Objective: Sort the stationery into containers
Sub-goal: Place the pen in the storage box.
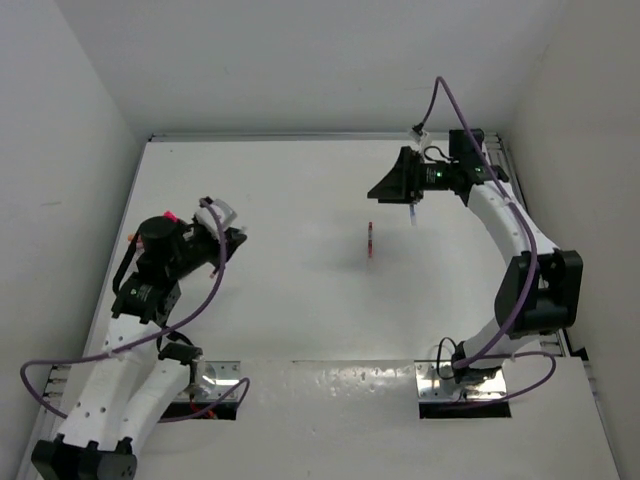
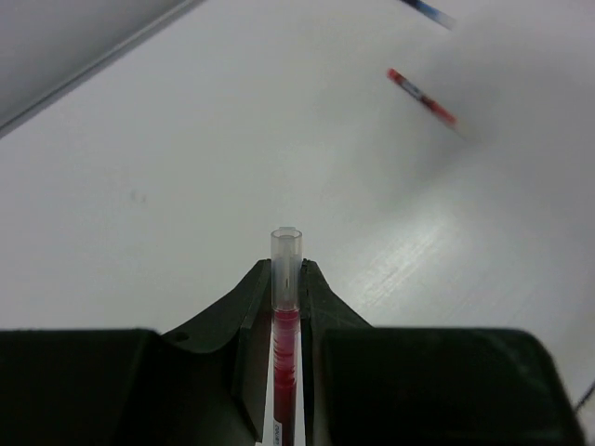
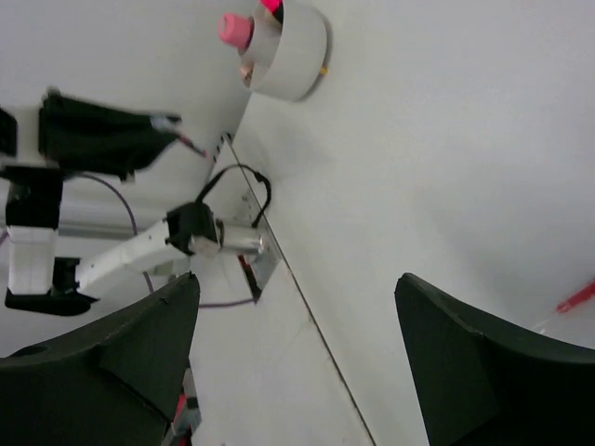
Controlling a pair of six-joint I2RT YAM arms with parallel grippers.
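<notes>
**Edges and open room.** White matte tabletop (image 1: 290, 190), boxed by plain pale walls (image 1: 70, 140) on the left, far and right sides. Two shiny metal base plates (image 1: 228, 385) occupied the near edge. The white-and-black left arm (image 1: 150, 300) sat close along the left wall. The broad middle of the tabletop lay open, broken only by one thin red pen (image 1: 370, 242) lying loose just right of centre, well apart from the left arm. A thin blue-and-white pen (image 2: 428, 11), blurred, lay farther right, near the right hand. The right arm (image 1: 520, 250) arched along the right wall.

**Containers.** One round, short-walled, pale grey-white container (image 3: 293, 46), seen from the right wrist, stood on the tabletop close to the left wall. Contents: a stubby pink-capped item (image 3: 235, 30) and a bright pink-red tip (image 3: 271, 6), both poking past the rim. The rest of the inside was hidden.

**Materials and shapes.**
- Left hand (image 2: 286, 271): black wedge-shaped fingers were pressed together, pinching a slim red pen with a clear tubular end (image 2: 286, 243). That clear end jutted past the fingertips, above the tabletop.
- Right hand (image 3: 297, 283): matching black fingers were spread wide with nothing between them, held over the far right part of the tabletop.
- Purple cables (image 1: 215, 290): smooth and round, looped along both arms.
</notes>
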